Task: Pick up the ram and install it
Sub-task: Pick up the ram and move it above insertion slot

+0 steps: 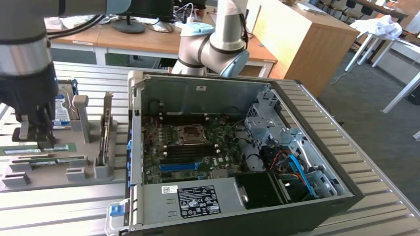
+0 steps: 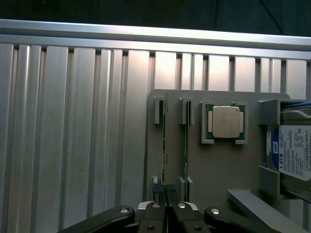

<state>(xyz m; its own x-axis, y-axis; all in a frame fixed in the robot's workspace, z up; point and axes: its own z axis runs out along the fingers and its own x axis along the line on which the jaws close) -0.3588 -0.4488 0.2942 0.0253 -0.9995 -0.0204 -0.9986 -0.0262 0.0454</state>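
Soft, even light fills the room. The ribbed aluminium bench (image 1: 380, 167) shines pale, while the open black computer case (image 1: 331, 209) is shadowed inside. In the wrist view, glare streaks the bench slats, and the black metal hand (image 2: 164, 189) reads as a dark silhouette.

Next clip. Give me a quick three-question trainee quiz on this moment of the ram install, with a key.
1. True or false: the gripper hangs over the open computer case.
2. Which part lies in the square pocket of the grey holder, beside the ram stick? A) a fan B) the processor chip C) a screwdriver
3. How many ram sticks stand on edge in the holder?
Key: 1 false: it hangs over the holder, to the exterior view's left of the case. 2 B. 3 one.
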